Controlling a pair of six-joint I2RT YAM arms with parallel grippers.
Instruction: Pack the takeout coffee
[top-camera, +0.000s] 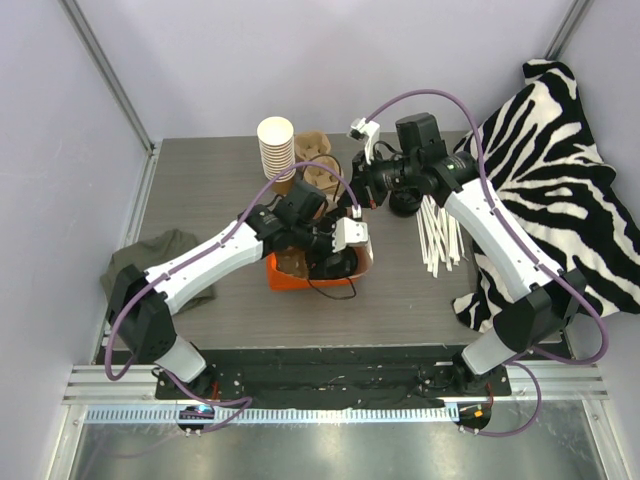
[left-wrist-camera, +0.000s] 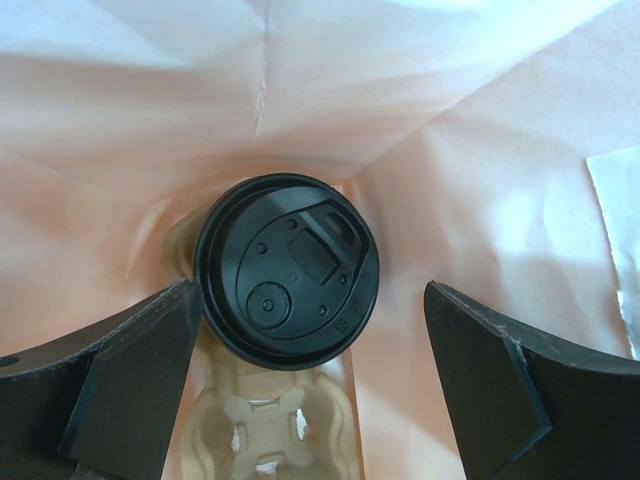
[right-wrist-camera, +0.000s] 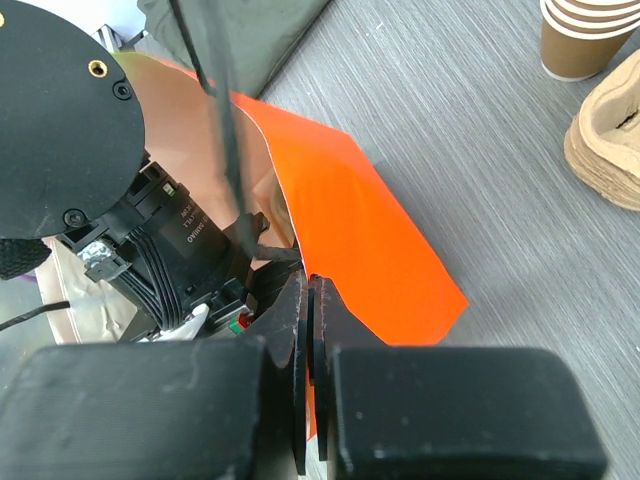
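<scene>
A: If any writing shows, can you read it?
B: Only small print (right-wrist-camera: 188, 228) on the left arm's wrist, illegible. Left gripper (left-wrist-camera: 308, 300) points down into the orange bag (right-wrist-camera: 360, 220), jaws wide, gripping nothing. The coffee (left-wrist-camera: 285, 270) stands between them in a cardboard tray (left-wrist-camera: 270, 430). Right gripper (right-wrist-camera: 310, 300) is pinched on the bag rim.

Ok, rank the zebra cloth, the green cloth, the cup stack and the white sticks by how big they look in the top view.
1. zebra cloth, by far the largest
2. green cloth, though partly hidden
3. cup stack and white sticks: they look alike, so they are not ranked
</scene>
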